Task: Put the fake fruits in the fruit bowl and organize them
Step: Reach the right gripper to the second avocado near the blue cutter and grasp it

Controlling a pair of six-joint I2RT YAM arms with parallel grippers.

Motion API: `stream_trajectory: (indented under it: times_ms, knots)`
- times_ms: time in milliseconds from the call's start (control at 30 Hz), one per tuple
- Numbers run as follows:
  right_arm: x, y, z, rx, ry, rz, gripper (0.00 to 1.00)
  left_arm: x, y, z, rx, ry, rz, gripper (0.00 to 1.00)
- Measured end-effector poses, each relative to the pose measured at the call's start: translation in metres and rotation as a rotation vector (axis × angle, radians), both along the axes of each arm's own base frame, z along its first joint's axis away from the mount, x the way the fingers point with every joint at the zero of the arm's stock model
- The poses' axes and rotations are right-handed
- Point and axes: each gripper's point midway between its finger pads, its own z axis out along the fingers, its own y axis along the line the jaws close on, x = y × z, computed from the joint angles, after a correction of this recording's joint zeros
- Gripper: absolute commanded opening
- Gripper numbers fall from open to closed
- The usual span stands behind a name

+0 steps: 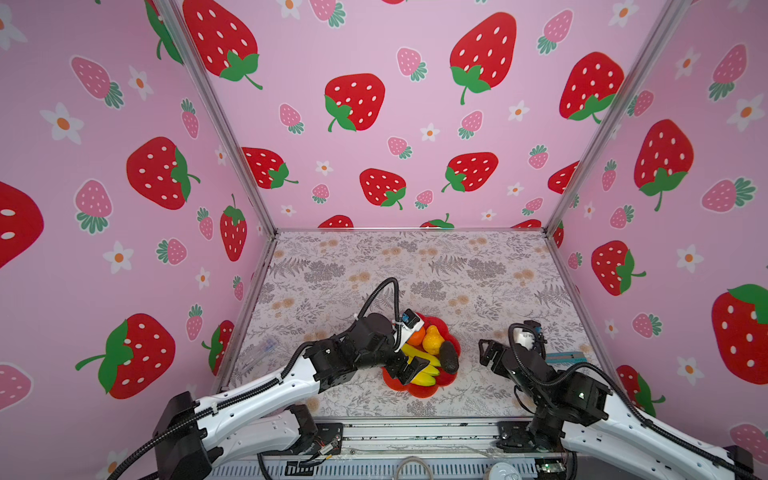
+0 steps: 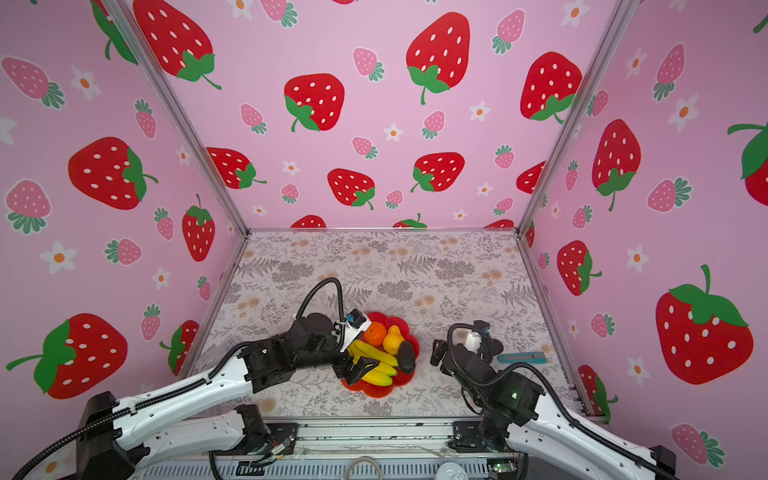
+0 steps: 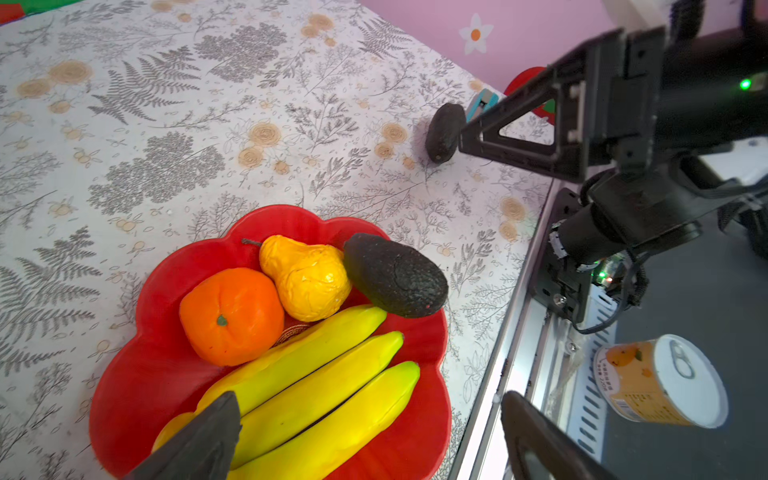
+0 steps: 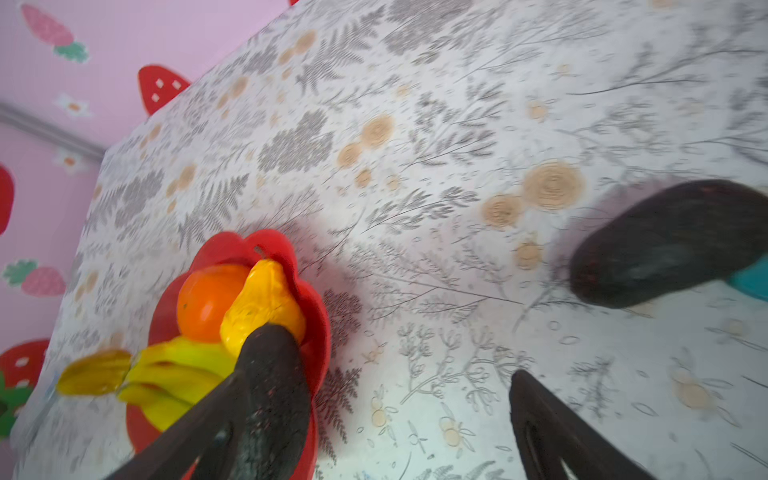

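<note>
Fruit bowl, red and petal-rimmed, sits directly below the left fingers, which are spread wide and hold nothing. The banana bunch lies in the bowl right beneath and between them. Just past their tips the orange, the bumpy yellow pear and one avocado crowd together. The right fingers are spread wide too and empty, near the bowl but not over it. The second avocado lies on the bench just beyond their tips, off to one side. A teal object is close behind it, though that view is blurred.
</note>
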Motion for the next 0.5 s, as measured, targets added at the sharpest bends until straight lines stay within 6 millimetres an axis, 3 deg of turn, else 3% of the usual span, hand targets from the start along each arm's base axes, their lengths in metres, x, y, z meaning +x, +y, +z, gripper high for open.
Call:
stream_trajectory:
  times_ms: [200, 500]
  knots:
    - [0.012, -0.048, -0.020, -0.086, 0.104, -0.236, 0.99, -0.001, -0.016, -0.004, -0.024, 0.003, -0.063, 0.99]
    - [0.035, -0.090, -0.041, -0.064, 0.235, -0.399, 0.99, 0.001, -0.020, 0.004, -0.047, -0.041, -0.081, 0.99]
